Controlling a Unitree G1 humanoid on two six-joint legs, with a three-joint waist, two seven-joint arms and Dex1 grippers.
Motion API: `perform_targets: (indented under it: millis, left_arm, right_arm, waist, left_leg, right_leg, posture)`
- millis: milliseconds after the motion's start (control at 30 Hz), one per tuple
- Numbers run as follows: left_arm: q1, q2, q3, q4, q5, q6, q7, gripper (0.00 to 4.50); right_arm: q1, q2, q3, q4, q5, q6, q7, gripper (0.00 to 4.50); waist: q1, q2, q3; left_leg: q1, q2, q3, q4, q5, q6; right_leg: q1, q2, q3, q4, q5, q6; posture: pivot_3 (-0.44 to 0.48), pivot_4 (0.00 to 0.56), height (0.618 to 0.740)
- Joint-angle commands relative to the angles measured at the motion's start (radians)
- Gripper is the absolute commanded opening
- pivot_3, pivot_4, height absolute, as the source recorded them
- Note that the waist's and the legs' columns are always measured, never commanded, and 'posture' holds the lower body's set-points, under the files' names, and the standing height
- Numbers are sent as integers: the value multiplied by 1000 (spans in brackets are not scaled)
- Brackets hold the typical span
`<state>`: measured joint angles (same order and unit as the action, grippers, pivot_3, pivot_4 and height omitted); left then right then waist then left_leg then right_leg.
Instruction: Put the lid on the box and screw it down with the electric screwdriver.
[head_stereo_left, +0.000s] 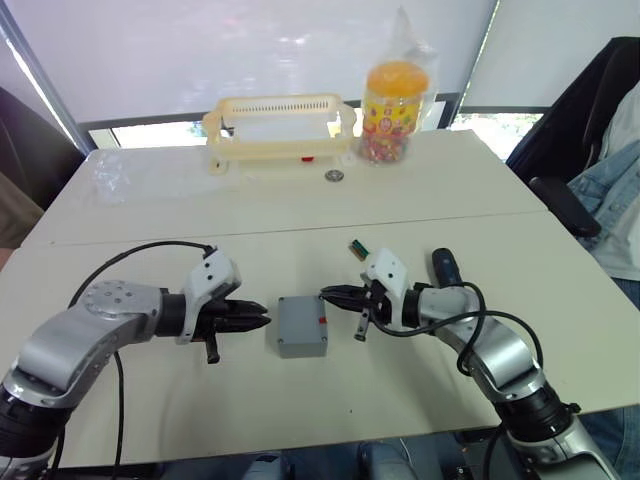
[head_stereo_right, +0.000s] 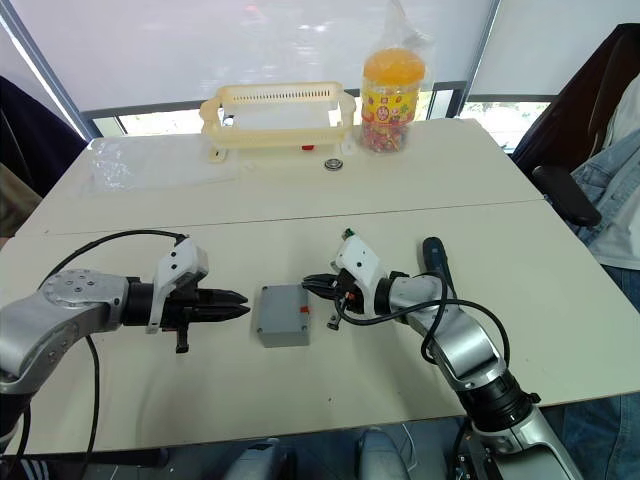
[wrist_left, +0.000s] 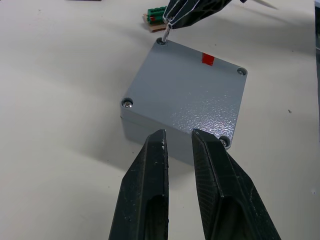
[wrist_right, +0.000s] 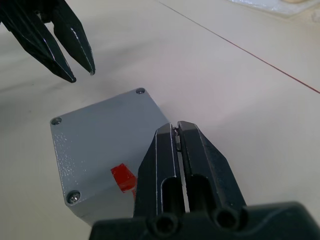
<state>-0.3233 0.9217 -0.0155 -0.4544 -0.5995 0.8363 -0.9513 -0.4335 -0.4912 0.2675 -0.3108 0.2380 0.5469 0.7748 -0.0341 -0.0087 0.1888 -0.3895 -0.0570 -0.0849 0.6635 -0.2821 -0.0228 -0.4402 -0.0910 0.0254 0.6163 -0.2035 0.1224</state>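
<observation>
Lid (wrist_left: 187, 90) already seated on box (head_stereo_left: 300, 326), which sits mid-tabletop (head_stereo_left: 150, 200) between the two grippers; three corner screws visible in place in the left wrist view. Right gripper (head_stereo_left: 343, 296) has its fingers closed on a small screw (wrist_left: 165, 36), held tip-down just over the fourth corner hole. Risk, as judged: the screw is pinched near its head, so it could tilt on release, miss the hole, and roll off across the tabletop. A slight sideways push from the fingers could also slide the box, since nothing braces it. Left gripper (head_stereo_left: 246, 321) hovers just beside the opposite edge of the box, fingers narrowly apart, holding nothing, not touching the lid. Both arms are low over the tabletop, forearms angled inward, fingers pointing at each other across the box. Electric screwdriver (head_stereo_left: 445, 267) lies on the tabletop behind the right forearm, ungrasped.
</observation>
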Motion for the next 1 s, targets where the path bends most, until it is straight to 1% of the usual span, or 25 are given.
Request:
perform_targets:
  millis: [33, 633, 667, 767, 833, 867, 900, 933, 1000]
  left_arm:
    - [-8, -1, 22, -29, -2, -15, 6, 757]
    - [-10, -18, 15, -34, -3, -12, 23, 757]
    - [-9, -18, 15, -34, -2, -13, 24, 757]
    - [-6, -20, 17, -36, -4, -11, 27, 757]
    - [-4, -21, 19, -38, -5, -11, 29, 757]
    - [-2, -20, 19, -39, -5, -12, 29, 757]
    - [0, -20, 20, -39, -6, -12, 30, 757]
    - [1, -18, 22, -40, -7, -13, 29, 757]
    - [1, -17, 24, -39, -8, -15, 26, 757]
  right_arm:
    - [-3, 2, -1, -3, -8, -32, 7, 27]
    - [-47, 32, 24, 71, -48, -72, 29, 27]
    - [-48, 32, 23, 72, -48, -71, 31, 281]
    - [-53, 33, 16, 69, -46, -66, 33, 1318]
    - [-56, 37, 4, 63, -41, -61, 24, 2280]
    - [-57, 38, -7, 53, -31, -53, 22, 2931]
    - [-57, 34, -20, 37, -19, -44, 24, 3313]
    - [-58, 31, -45, 12, 5, -25, 23, 3844]
    - [-62, 20, -97, -32, 54, 18, 23, 3844]
  waist:
    - [0, 0, 0]
    - [0, 0, 0]
    - [-1, 0, 0]
    - [0, 0, 0]
    - [-1, 0, 0]
    - [-1, 0, 0]
    - [0, 0, 0]
    - [0, 0, 0]
    - [1, 0, 0]
  left_leg:
    - [0, 0, 0, 0, 0, 0]
    - [0, 0, 0, 0, 0, 0]
    - [0, 0, 0, 0, 0, 0]
    - [0, 0, 0, 0, 0, 0]
    - [0, 0, 0, 0, 0, 0]
    - [0, 0, 0, 0, 0, 0]
    - [0, 0, 0, 0, 0, 0]
    - [0, 0, 0, 0, 0, 0]
    - [0, 0, 0, 0, 0, 0]
  right_leg:
    - [0, 0, 0, 0, 0, 0]
    - [0, 0, 0, 0, 0, 0]
    - [0, 0, 0, 0, 0, 0]
    - [0, 0, 0, 0, 0, 0]
    - [0, 0, 0, 0, 0, 0]
    - [0, 0, 0, 0, 0, 0]
    - [0, 0, 0, 0, 0, 0]
    - [0, 0, 0, 0, 0, 0]
    - [0, 0, 0, 0, 0, 0]
  posture:
    - [0, 150, 740]
    - [0, 150, 740]
    - [0, 150, 740]
    - [0, 150, 740]
    - [0, 150, 740]
    - [0, 150, 740]
    - [0, 150, 740]
    - [0, 150, 740]
    - [0, 150, 740]
